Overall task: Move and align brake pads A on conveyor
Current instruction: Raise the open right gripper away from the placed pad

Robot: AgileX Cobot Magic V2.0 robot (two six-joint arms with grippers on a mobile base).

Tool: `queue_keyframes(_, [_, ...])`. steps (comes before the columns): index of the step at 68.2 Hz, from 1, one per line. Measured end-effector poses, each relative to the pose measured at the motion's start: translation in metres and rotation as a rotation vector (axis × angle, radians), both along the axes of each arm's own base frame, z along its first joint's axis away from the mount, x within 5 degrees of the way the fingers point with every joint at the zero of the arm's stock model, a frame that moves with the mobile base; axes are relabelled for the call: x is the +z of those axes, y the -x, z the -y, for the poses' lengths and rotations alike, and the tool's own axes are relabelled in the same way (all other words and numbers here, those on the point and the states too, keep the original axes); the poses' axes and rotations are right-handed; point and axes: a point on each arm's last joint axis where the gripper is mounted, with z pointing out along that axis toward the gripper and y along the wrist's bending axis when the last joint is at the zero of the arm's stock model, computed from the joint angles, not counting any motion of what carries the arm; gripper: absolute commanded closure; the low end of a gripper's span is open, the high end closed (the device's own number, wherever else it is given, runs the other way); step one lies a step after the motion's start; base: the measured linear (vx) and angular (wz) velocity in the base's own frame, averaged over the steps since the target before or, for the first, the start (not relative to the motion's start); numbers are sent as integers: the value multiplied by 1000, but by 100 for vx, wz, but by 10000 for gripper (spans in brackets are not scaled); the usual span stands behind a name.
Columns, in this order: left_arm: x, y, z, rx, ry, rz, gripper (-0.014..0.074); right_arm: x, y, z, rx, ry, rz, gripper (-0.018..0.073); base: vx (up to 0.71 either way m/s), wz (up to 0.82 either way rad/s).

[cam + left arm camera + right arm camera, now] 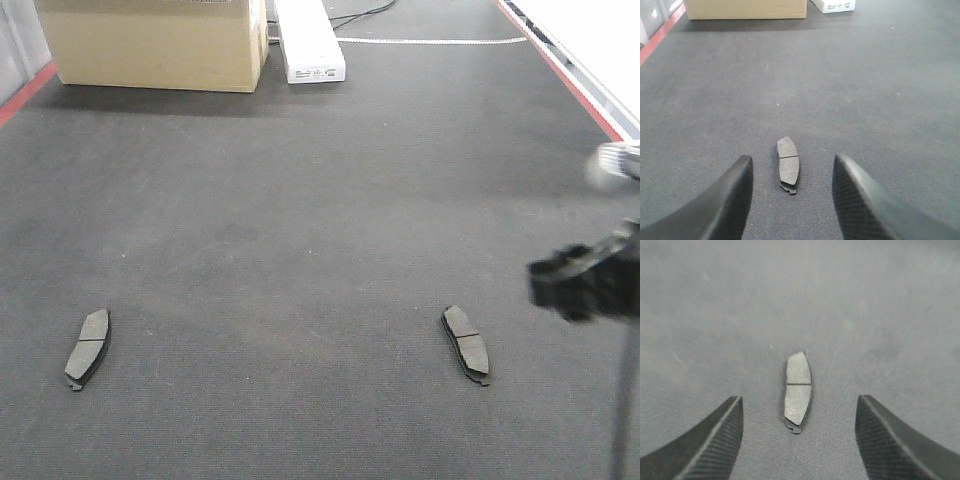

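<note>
Nearest you, your left end effector (792, 159) is spread wide over the conveyor (865, 90). The left brake pad (788, 164) lies flat on the belt just ahead, framed between the fingers and touching neither. Your right end effector (799, 399) is spread too, and the right brake pad (798, 390) lies lengthwise between its fingers, clear of both. The two pads sit well apart on the near belt. Farther back stand a cardboard box (150, 40) and a white box (308, 40), and a red stripe (25, 95) runs along the edge.
</note>
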Motion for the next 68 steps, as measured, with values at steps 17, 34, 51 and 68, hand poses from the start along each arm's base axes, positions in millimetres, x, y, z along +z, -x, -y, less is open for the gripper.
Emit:
queue_keyframes(17, [0, 0, 0, 0, 0, 0, 234, -5, 66, 12, -3, -49, 180, 107, 0, 0])
queue_keyframes(34, [0, 0, 0, 0, 0, 0, 234, -23, 118, 23, -6, -93, 397, 107, 0, 0])
queue_keyframes(51, [0, 0, 0, 0, 0, 0, 234, -30, 142, 27, -7, -121, 537, 107, 0, 0])
queue_keyframes(68, [0, 0, 0, 0, 0, 0, 234, -29, 143, 28, -8, -124, 548, 107, 0, 0])
